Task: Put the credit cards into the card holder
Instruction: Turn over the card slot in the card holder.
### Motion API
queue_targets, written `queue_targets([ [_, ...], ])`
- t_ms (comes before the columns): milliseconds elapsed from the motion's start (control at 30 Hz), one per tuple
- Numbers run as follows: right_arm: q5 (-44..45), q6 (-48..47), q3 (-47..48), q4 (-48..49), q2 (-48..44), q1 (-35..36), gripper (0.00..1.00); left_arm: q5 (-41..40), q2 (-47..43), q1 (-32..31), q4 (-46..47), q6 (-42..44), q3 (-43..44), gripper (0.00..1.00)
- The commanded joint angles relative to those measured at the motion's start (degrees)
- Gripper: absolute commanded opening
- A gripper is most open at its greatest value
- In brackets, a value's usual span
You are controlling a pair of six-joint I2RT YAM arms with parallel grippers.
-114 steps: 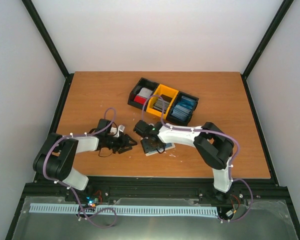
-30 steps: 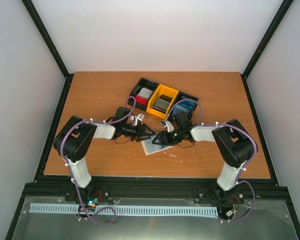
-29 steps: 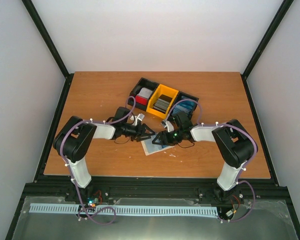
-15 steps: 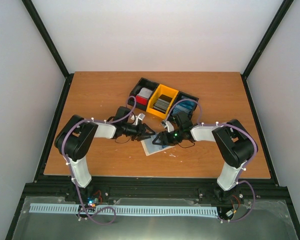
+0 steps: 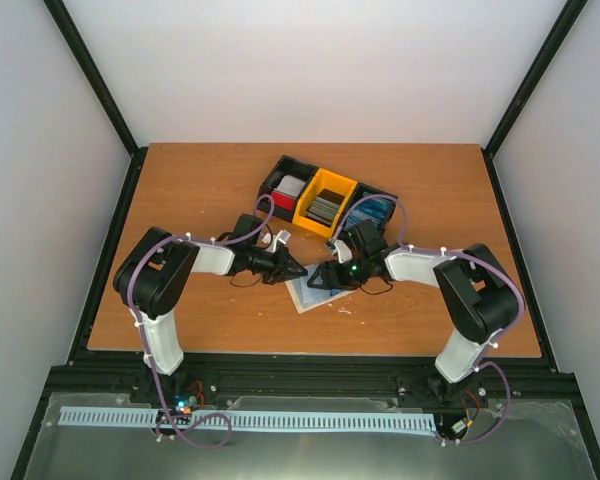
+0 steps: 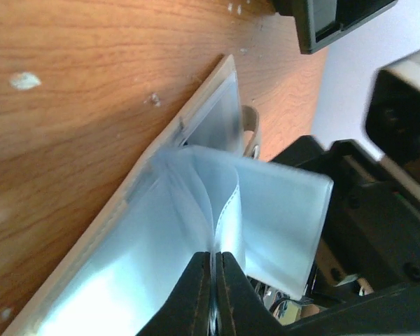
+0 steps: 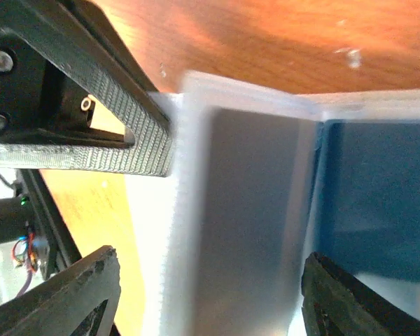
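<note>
The card holder (image 5: 306, 294) lies open on the table between both grippers, its clear plastic sleeves fanned up. My left gripper (image 5: 298, 270) reaches in from the left. In the left wrist view it (image 6: 215, 257) is shut on the thin edge of one clear sleeve (image 6: 224, 203), with the holder's beige rim (image 6: 169, 137) beyond. My right gripper (image 5: 322, 279) comes in from the right and stands open (image 7: 210, 294), its fingers well apart either side of a dark grey card (image 7: 259, 217) lying against the holder. A blue card (image 7: 378, 189) sits beside it.
A three-compartment bin tray (image 5: 281, 170) stands just behind the grippers, holding red-and-white, grey and blue cards. In the right wrist view the left gripper's ribbed finger (image 7: 119, 119) is close at the upper left. Black frame rails border the table.
My left gripper has shut on the clear sleeve. My right gripper's jaws are about as far open as before. The left arm shifted toward the card holder, the right arm slightly to the right.
</note>
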Motion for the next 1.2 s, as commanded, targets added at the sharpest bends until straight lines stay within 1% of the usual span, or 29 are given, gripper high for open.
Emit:
queue_targets([
  [0, 8.7, 1.4, 0.6, -7.1, -6.3, -1.6, 0.71, -0.7, -0.3, 0.0, -4.6, 3.3, 2.1, 0.02],
  [100, 17.5, 1.6, 2.2, -13.0, -10.6, -2.6, 0.69, -1.3, -0.5, 0.0, -5.8, 4.0, 2.6, 0.02],
  [200, 25.2, -0.3, 4.5, -19.0, -12.4, -2.6, 0.68, -1.3, -0.3, 0.0, -6.5, 4.5, 3.0, 0.02],
  [300, 30.5, -2.3, 6.9, -23.6, -11.0, -2.6, 0.66, -1.4, -0.4, 0.0, -7.6, 5.0, 3.3, 0.02],
  [367, 31.0, -2.8, 7.3, -23.9, -11.8, -2.6, 0.65, -1.7, -0.6, 0.0, -8.9, 5.5, 3.5, 0.05],
  [433, 28.6, -3.0, 7.4, -22.9, -13.2, -2.6, 0.63, -2.8, -1.2, 0.0, -11.1, 6.6, 3.5, 0.11],
  [500, 25.3, -3.2, 7.5, -21.7, -13.8, -2.3, 0.61, -5.1, -3.0, 0.0, -14.0, 8.0, 3.4, 0.24],
  [567, 24.7, -3.2, 8.1, -21.8, -12.3, -1.1, 0.58, -7.7, -5.6, 0.0, -16.9, 9.4, 3.0, 0.32],
  [700, 28.3, -2.9, 10.1, -22.4, -8.6, 3.3, 0.51, -12.0, -10.7, 0.0, -22.4, 11.8, 2.9, 0.43],
  [800, 34.0, -2.0, 12.6, -23.7, -5.7, 7.5, 0.48, -15.0, -13.0, 0.0, -24.4, 11.9, 2.9, 0.48],
  [867, 38.6, -0.7, 14.5, -25.3, -3.6, 9.2, 0.48, -18.1, -14.6, 0.0, -25.4, 11.1, 2.8, 0.50],
  [900, 40.6, 0.1, 15.3, -26.0, -2.8, 9.7, 0.49, -20.3, -15.5, 0.1, -26.0, 10.4, 2.7, 0.52],
  [967, 43.1, 2.0, 16.5, -26.9, -2.3, 9.8, 0.52, -25.9, -17.7, 0.4, -27.5, 8.7, 2.5, 0.55],
  [1033, 44.7, 2.5, 18.1, -27.1, -3.1, 9.3, 0.55, -29.6, -20.2, 1.1, -28.1, 7.6, 1.7, 0.59],
  [1167, 46.1, -0.3, 25.0, -28.7, -5.1, 6.4, 0.60, -32.6, -25.4, 3.1, -27.6, 6.6, -0.2, 0.63],
])
